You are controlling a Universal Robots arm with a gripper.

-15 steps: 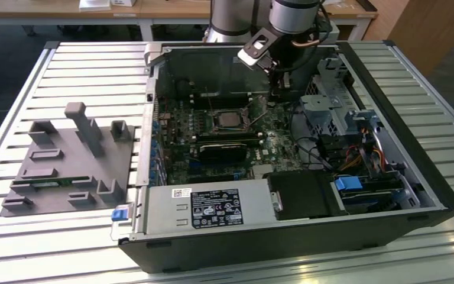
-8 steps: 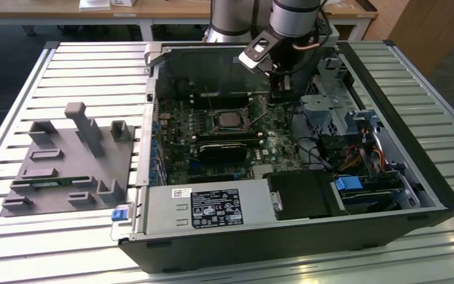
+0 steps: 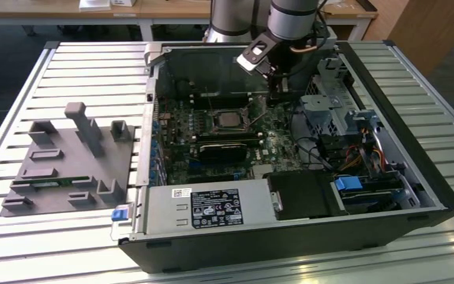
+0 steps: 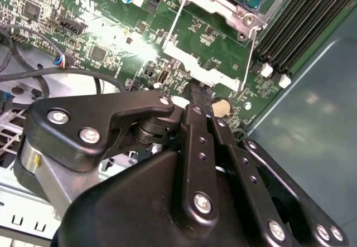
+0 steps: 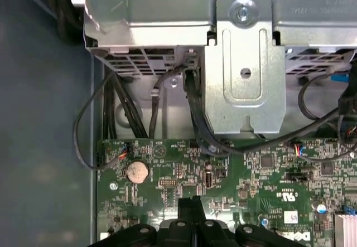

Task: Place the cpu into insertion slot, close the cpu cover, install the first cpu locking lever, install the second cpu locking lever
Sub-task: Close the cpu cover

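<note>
Fingers [image 4: 196, 91] together beside cpu cover [image 4: 209, 1]; coin cell [image 4: 221, 106] near.

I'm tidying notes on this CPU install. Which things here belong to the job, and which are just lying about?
Job in hand:
cpu, seated on the green board
cpu cover, framing it
two wire locking levers
end effector, near the socket

Just lying about:
grey fixture
power supply
coin battery
drive cage
black cables

I can read none of it: the white print on the power supply's black label [image 3: 216, 207] and on the green circuit board [image 5: 167, 163] is illegible.
</note>
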